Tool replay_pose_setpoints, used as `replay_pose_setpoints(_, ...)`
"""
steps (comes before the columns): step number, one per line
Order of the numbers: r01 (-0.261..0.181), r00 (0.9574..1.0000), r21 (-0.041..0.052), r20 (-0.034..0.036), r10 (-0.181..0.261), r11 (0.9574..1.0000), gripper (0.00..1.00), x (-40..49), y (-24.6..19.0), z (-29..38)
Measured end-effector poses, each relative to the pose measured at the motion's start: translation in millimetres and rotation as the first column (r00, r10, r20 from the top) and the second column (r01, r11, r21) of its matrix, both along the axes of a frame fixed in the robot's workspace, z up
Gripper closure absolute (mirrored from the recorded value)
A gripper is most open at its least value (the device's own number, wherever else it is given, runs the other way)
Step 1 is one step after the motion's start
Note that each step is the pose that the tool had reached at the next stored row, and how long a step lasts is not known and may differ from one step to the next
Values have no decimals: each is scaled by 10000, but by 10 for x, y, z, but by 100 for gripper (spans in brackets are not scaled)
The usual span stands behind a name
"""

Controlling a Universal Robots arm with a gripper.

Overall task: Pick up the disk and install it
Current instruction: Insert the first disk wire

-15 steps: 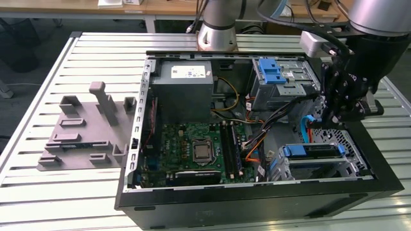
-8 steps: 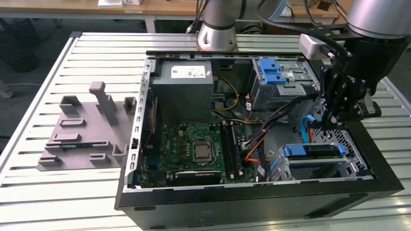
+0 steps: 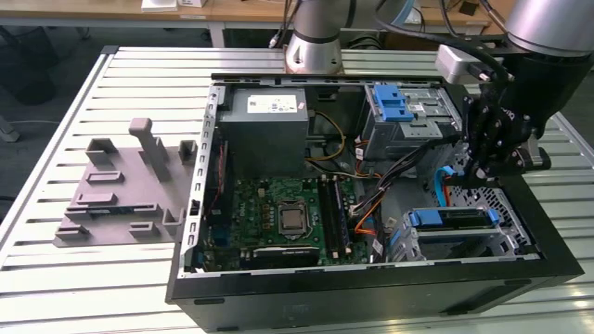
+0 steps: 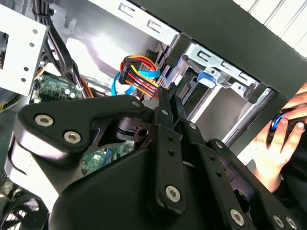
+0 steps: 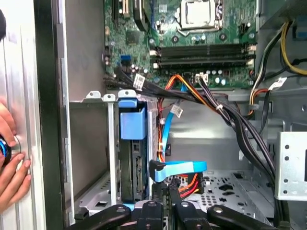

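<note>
The disk (image 3: pixel 451 218), a silver drive with blue side rails, sits in the drive cage at the case's front corner on the exterior view's right. In the first wrist view the disk (image 5: pixel 133 165) stands on edge in the cage under its blue tab, and the second wrist view shows the disk (image 4: pixel 188 87) edge-on in that slot. My gripper (image 3: pixel 480 174) hangs inside the open computer case (image 3: pixel 199 209), just behind that cage and apart from the disk. Its fingers (image 5: pixel 165 203) are nearly shut, gripping a blue cable; the fingers (image 4: pixel 168 103) point toward a bundle of coloured cables.
A person's hand (image 5: pixel 10 160) is outside the case, over the slatted table; the hand (image 4: pixel 278 139) holds something blue. A grey power-supply box (image 3: pixel 269 122), the motherboard (image 3: pixel 283 216), an upper blue drive bay (image 3: pixel 394 104) and black cables (image 5: pixel 230 120) crowd the case. A grey fixture (image 3: pixel 125 191) lies outside.
</note>
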State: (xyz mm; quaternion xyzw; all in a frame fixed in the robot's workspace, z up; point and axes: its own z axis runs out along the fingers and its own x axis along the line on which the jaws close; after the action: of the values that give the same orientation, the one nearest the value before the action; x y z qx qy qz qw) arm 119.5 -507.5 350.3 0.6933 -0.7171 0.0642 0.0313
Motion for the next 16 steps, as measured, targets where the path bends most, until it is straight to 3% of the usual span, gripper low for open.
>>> replay_pose_setpoints(1,-1,10000,3,-65,1,10000,84,6,0,-2)
replay_pose_setpoints(7,-1,10000,-2,-70,1,10000,84,6,-16,-7)
replay_pose_setpoints(13,-1,10000,32,-73,1,10000,84,6,-147,-50)
replay_pose_setpoints(16,-1,9999,70,-106,2,10000,84,8,-183,-57)
